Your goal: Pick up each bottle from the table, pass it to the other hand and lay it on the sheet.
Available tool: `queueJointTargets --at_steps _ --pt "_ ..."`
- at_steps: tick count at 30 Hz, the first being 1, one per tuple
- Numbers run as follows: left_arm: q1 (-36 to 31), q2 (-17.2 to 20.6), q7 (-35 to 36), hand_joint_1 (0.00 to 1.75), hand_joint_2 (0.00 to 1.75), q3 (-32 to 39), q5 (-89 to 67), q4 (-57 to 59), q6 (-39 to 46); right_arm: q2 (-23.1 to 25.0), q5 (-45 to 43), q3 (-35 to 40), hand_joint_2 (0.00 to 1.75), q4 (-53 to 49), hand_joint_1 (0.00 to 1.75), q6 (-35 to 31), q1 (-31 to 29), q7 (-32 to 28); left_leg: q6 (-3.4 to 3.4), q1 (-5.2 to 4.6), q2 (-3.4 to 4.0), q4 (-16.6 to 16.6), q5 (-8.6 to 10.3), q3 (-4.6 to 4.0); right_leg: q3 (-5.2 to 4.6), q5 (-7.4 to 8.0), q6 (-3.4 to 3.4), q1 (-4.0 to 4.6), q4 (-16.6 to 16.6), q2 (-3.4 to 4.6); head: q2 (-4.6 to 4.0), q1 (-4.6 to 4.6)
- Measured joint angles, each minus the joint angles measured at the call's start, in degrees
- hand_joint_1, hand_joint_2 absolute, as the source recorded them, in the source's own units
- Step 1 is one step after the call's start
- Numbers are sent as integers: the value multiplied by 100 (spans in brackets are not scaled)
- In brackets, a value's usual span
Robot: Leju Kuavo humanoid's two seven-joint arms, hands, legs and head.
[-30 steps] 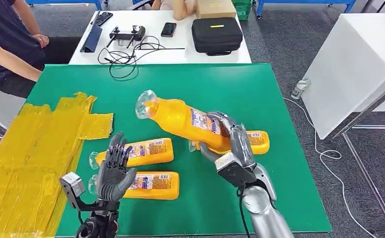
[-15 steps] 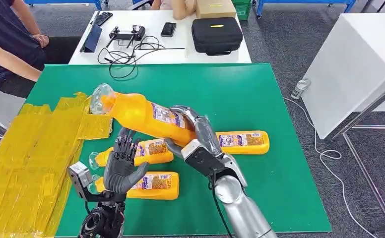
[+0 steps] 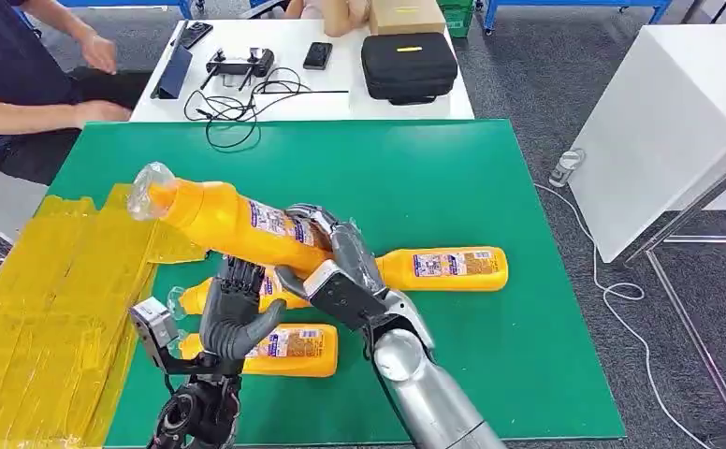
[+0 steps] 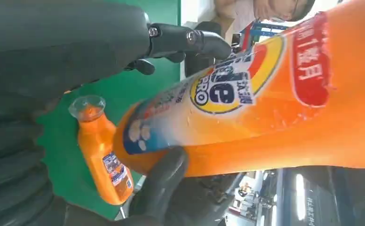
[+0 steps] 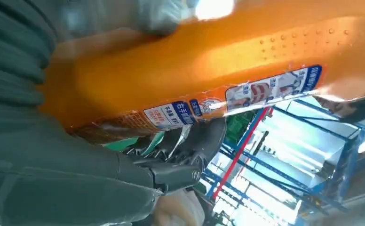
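- Fingers of right hand wrapped around held bottle near its base.
- Left hand just beneath the bottle – fingers apart, gripping nothing.
- Risk: if right lets go before left closes, bottle drops onto table bottles.
- Bottle: orange liquid, clear cap, labelled, tilted, cap over yellow sheet.

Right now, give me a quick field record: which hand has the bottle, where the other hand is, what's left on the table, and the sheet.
held bottle: lifted, tilted, gripped by right hand
left hand: fingers spread, raised under the bottle
bottles on table: three lying flat on green table
yellow sheet: no bottle on it
handover: not done
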Motion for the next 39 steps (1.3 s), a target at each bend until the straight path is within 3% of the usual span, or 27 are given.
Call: queueJointTargets --at_steps 21,22,23,25,26,39 --pt "411 24 77 0 175 341 273 -339 74 164 -223 658 175 914 175 4 175 -363 0 0 2 0 0 -5 -7 0 0 1 0 0 0 0" --pt "423 24 79 126 175 352 273 -348 89 168 -223 669 175 922 175 4 172 -363 0 0 2 0 0 -6 -7 0 0 1 0 0 2 2" --pt "445 24 85 147 175 363 256 -376 129 181 -227 686 175 933 175 11 164 -363 0 0 4 0 0 -5 -8 0 0 1 0 1 2 2" --pt "479 24 92 147 175 380 201 -429 186 199 -240 722 175 955 175 13 151 -361 0 0 4 0 0 -5 -8 0 0 1 0 2 2 0" --pt "497 22 94 175 175 387 186 -448 201 203 -240 739 175 966 175 13 143 -361 0 0 4 0 0 -5 -9 0 0 2 0 1 0 2" --pt "636 17 112 175 175 496 179 -619 219 216 -243 842 175 1034 175 33 106 -356 0 0 2 0 0 -6 -9 0 0 2 0 1 2 2"
